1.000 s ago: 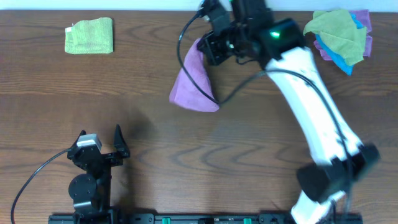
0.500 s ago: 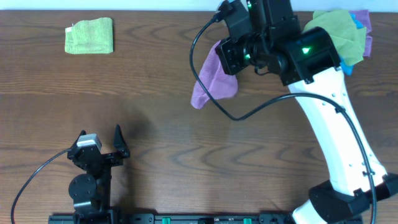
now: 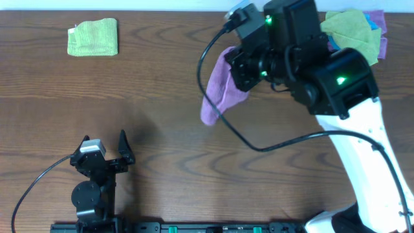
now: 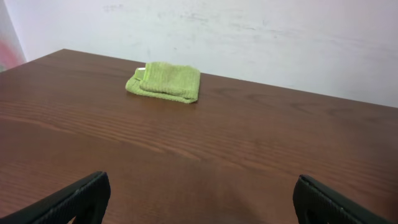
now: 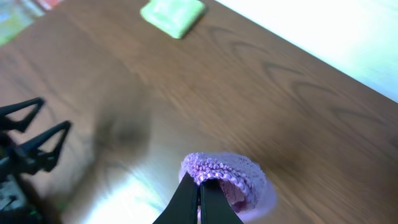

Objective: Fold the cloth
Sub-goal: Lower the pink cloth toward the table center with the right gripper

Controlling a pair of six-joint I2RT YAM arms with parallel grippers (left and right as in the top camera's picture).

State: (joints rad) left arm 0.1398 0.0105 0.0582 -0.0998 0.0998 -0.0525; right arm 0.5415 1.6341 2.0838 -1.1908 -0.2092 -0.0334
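Moving right and up, the right pincer (image 5: 199, 182) is pinching the cloth (image 3: 218, 90); the left pincer (image 3: 103, 138) is sitting spread wide.

Fuzzy lilac cloth (image 3: 218, 89) (nubby microfibre, seemingly); table (image 3: 162, 129) smooth brown wood grain with slight sheen

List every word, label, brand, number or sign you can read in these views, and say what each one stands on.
No text can be read in any view.
The cloth: plain lilac, no print.
Folded green cloth: a pale sliver at its edge may be a tag, but it is too small to read.
Cloth pile: no lettering shows.
Right arm: green lights only, no legible markings.
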